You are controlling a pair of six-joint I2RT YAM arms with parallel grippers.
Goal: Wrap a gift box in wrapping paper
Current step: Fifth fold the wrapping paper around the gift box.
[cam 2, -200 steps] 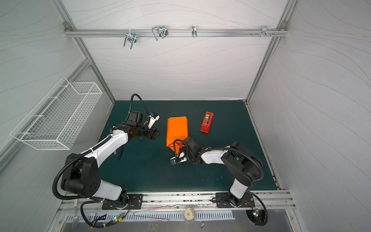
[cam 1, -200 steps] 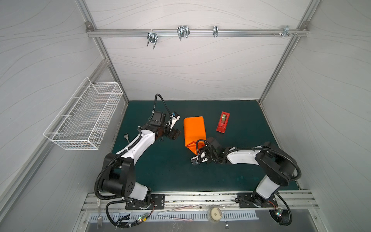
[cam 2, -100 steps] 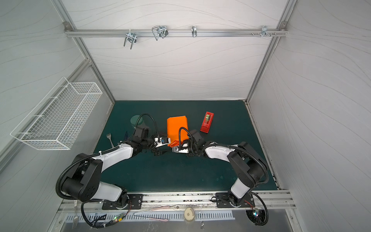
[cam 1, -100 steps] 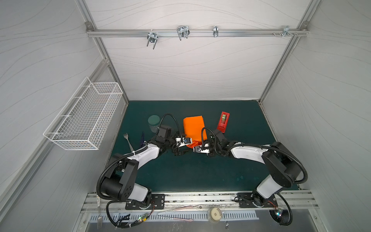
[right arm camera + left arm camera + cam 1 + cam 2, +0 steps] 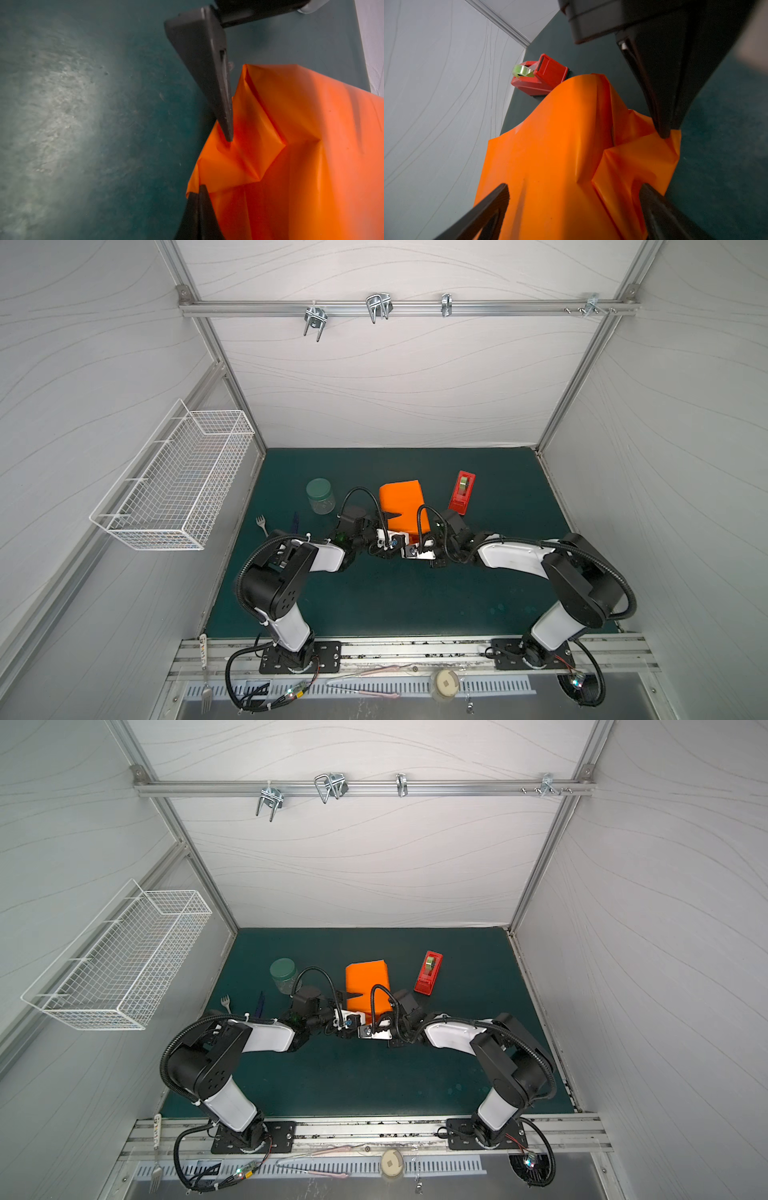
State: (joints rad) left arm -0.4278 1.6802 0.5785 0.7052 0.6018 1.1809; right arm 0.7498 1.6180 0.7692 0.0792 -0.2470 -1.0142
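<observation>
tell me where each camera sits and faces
Top views: overhead at the front, looking down at the table; both arms meet at the wrapping paper.
Left wrist: behind the open left claw, facing across the paper to the tape dispenser.
Right wrist: behind the right claw, shut on the paper's corner.
Shared: both wrist views show the paper, right claw.

The glossy, bright orange sheet of wrapping paper [image 5: 400, 497] lies just below the middle of both top views. It is folded into a flat-topped, boxy bundle, its lower end crumpled into creased flaps.
</observation>
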